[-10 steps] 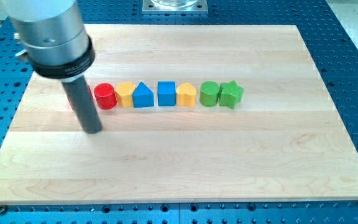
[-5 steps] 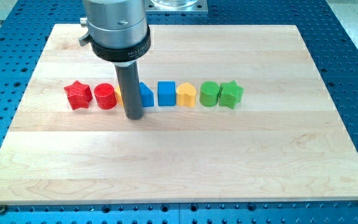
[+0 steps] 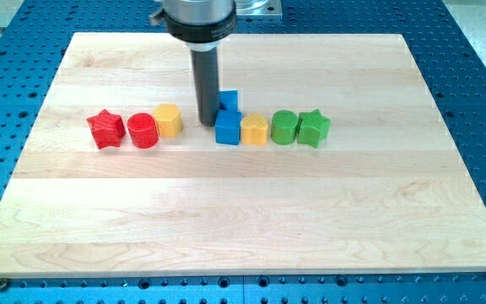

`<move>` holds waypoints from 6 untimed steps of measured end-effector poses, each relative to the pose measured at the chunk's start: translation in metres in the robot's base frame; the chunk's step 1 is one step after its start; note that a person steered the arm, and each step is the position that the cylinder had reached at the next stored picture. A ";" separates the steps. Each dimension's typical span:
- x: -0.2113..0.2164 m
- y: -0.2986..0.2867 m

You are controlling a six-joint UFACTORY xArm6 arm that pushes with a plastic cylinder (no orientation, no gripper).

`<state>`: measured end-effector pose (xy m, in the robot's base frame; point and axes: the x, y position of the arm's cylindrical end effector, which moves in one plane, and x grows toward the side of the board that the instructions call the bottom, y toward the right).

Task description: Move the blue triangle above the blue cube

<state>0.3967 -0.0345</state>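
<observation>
The blue cube (image 3: 227, 128) sits in the row of blocks near the board's middle. The blue triangle (image 3: 229, 100) lies just above it toward the view's top, touching or nearly touching it, partly hidden by the rod. My tip (image 3: 207, 122) rests on the board just left of the blue cube and just below-left of the blue triangle, close against both.
A red star (image 3: 105, 128), red cylinder (image 3: 143, 130) and yellow block (image 3: 169, 121) stand left of my tip. A yellow heart-like block (image 3: 253, 129), green cylinder (image 3: 284, 127) and green star (image 3: 313, 127) continue the row to the right. The wooden board (image 3: 243, 228) lies on a blue perforated table.
My tip moved right and toward the view's top. The blue triangle left its place in the row beside the yellow block and now sits above the blue cube.
</observation>
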 end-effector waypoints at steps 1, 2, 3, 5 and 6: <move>-0.005 0.017; -0.010 0.018; 0.004 0.016; 0.093 -0.014; 0.097 0.015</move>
